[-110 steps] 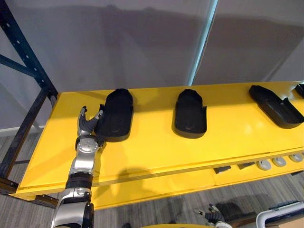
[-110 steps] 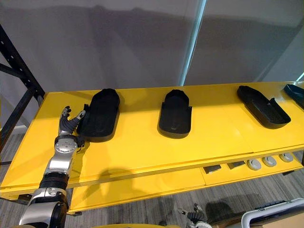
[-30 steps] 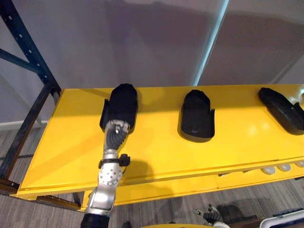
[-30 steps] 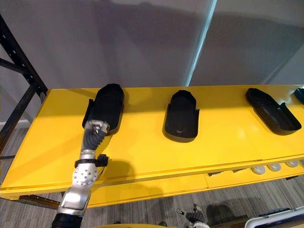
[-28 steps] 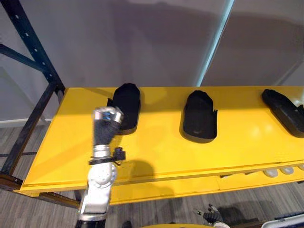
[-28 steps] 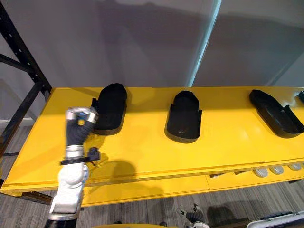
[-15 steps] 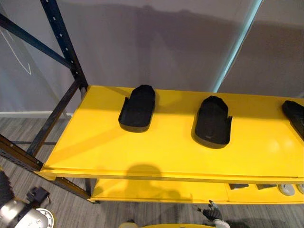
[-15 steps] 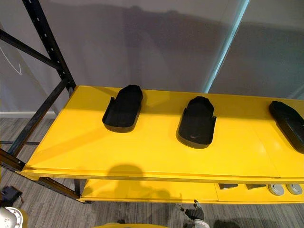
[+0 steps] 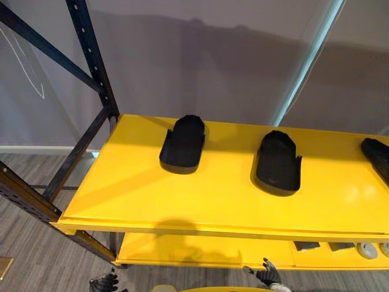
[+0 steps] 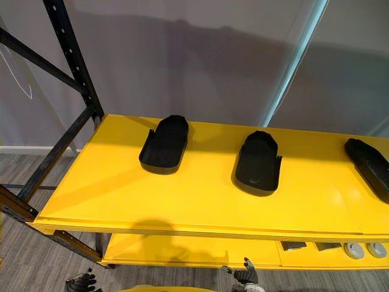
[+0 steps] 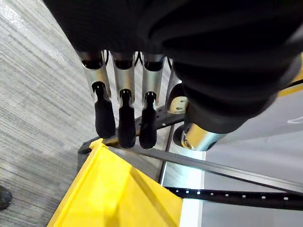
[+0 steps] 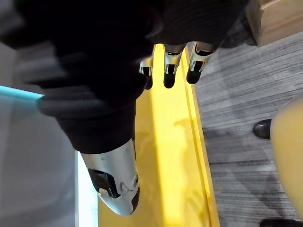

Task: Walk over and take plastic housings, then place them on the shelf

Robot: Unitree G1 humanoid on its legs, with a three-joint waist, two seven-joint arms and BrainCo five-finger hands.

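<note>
Housings: you see three on the yellow shelf point(image 9: 200, 204), well apart: left housing point(image 9: 183, 144), middle housing point(image 9: 278, 163), right housing point(image 9: 378, 155) at the edge | left hand point(image 9: 104, 283): low beside the shelf corner, fingers point(image 11: 120, 118) straight, side by side, empty | right hand point(image 9: 265, 275): below the shelf front, fingers loosely spread, empty

Two head cameras, set side by side, look steeply down from above and in front of the yellow shelf point(image 9: 152, 201). Both take in the same row of black housings point(image 9: 183, 145) and the dark rack post point(image 9: 91, 61), slightly offset sideways. Each wrist camera sits very close behind its own hand, the left hand point(image 11: 126, 120) and the right hand point(image 12: 196, 66), looking along the fingers to the shelf's yellow edge and the grey floor point(image 11: 28, 94).
</note>
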